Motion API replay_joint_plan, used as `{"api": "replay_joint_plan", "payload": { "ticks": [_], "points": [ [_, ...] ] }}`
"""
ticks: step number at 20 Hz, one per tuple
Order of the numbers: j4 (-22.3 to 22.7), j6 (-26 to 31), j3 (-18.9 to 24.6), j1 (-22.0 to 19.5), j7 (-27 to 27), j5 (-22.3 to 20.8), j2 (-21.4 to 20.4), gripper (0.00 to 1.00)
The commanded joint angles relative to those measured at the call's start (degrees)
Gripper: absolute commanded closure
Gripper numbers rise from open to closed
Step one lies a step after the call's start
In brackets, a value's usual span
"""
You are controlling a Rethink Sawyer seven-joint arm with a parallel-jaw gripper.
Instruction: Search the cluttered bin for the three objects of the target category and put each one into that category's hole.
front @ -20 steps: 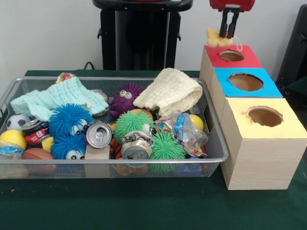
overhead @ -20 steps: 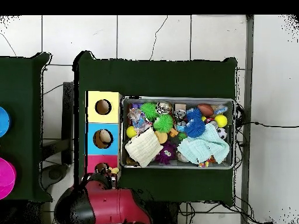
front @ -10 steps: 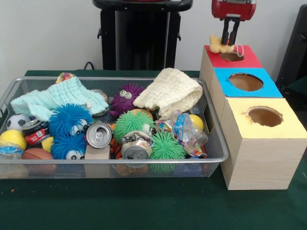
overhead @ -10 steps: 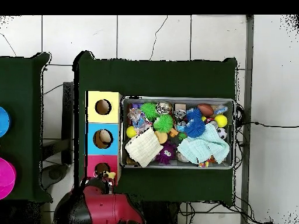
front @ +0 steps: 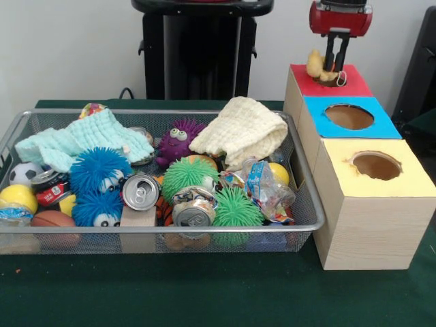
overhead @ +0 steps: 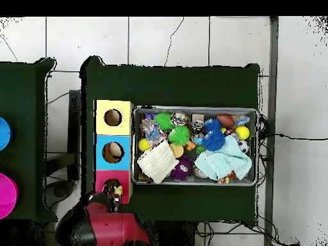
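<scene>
My gripper [front: 335, 69] hangs over the red-topped wooden box [front: 360, 86] at the far right and is shut on a yellow duck [front: 315, 65]. The duck sits at the round hole in the red top and hides most of it. In the overhead view the gripper [overhead: 116, 194] is at that hole [overhead: 111, 186]. The wire mesh bin [front: 170, 229] lies to the left in the front view, to the right seen from overhead [overhead: 192, 108]. An orange striped tiger [front: 163, 208] shows between a can and a green puff ball. No other animal toy can be made out.
The blue-topped box [front: 349, 116] and the yellow-topped box [front: 376, 165] stand in a row in front of the red one. The bin holds blue [front: 99, 170], green [front: 189, 176] and purple [front: 178, 140] puff balls, crushed cans [front: 140, 191], balls and two cloths [front: 242, 129].
The gripper has come down and moved slightly right with the duck, from above the red box's far edge to right at its hole. The bin's contents have not moved.
</scene>
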Motion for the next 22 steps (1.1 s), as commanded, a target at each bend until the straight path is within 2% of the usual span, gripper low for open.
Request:
{"api": "replay_joint_plan", "payload": {
  "ticks": [1, 3, 4, 9, 10, 13, 17, 22],
  "points": [
    [2.4, -1.9, 1.7, 1.7, 16.1, 4.6, 4.4, 1.00],
    [2.1, -2.3, 1.9, 1.7, 15.2, 4.7, 4.7, 1.00],
    [2.3, -3.6, 2.8, 1.1, 14.7, 5.2, 4.6, 0.00],
    [1.0, -5.4, 1.3, 2.2, 13.3, 4.3, 5.0, 0.00],
    [-0.3, -4.0, -1.1, 4.0, 13.2, 5.2, 5.2, 0.00],
    [-0.5, -2.8, -1.8, 4.3, 12.8, 5.8, 4.2, 0.00],
    [-0.8, -1.0, -2.2, 4.4, 11.5, 5.6, 2.1, 0.00],
    [-4.0, 5.9, -6.2, 6.7, 9.2, 4.6, -3.4, 0.00]
  ]
}}
